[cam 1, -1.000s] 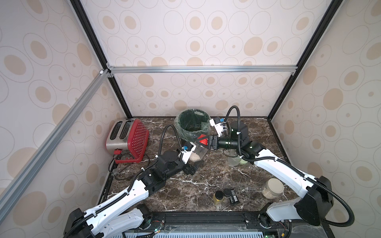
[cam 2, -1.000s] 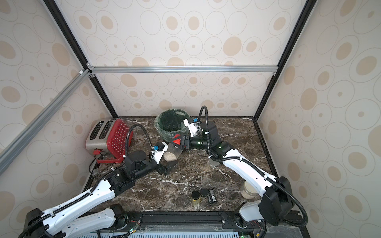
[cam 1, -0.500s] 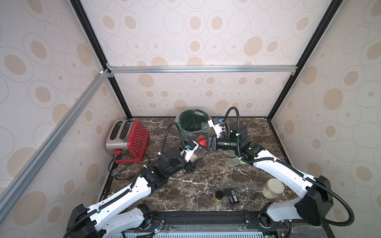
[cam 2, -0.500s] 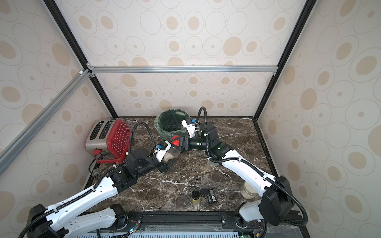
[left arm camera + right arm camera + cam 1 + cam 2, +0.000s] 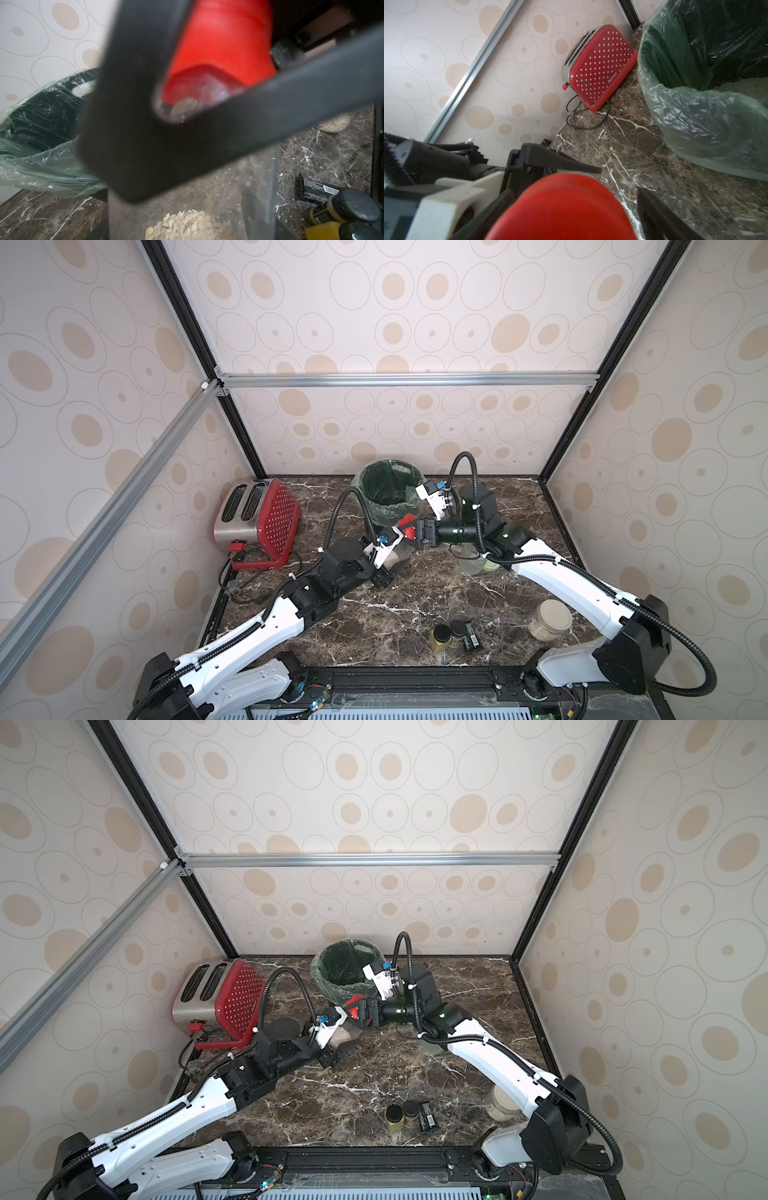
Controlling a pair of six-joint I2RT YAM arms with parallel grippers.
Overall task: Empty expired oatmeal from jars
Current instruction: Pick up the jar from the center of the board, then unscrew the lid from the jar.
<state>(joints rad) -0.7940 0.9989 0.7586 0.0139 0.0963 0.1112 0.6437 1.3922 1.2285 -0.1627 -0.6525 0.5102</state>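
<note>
oatmeal [image 5: 544,630] sits in the beige-lidded jar [image 5: 552,611], which stands upright and capped on the marble table [image 5: 374,622] nearest the robot's base, close beside the right arm. farther in, under the right forearm, a clear jar [image 5: 469,563] stands with no lid on it and a pale green lid [image 5: 492,567] lies just beside it; it looks emptied, though the arm hides part of it. at mid-table the red-lidded jar [image 5: 398,556] is off the surface and tilted, its red lid [image 5: 562,207] turned toward the right arm; the left gripper [image 5: 392,565] is clamped across its clear body, and the left wrist view shows a heap of oatmeal inside. the right gripper [image 5: 413,529] meets the jar head-on, jaws spread to either side of the lid, with a gap of table showing past one finger [image 5: 660,216] in the right wrist view, so it does not grip the lid. whether the lid is loosened cannot be told. farthest back, just behind the held jar, the bag-lined bin [image 5: 380,512] stands open, and pale grainy matter [image 5: 741,87] inside it is probably oatmeal already tipped out. judged so, one jar of three is done, the second is at the uncapping step, and the third remains.
</note>
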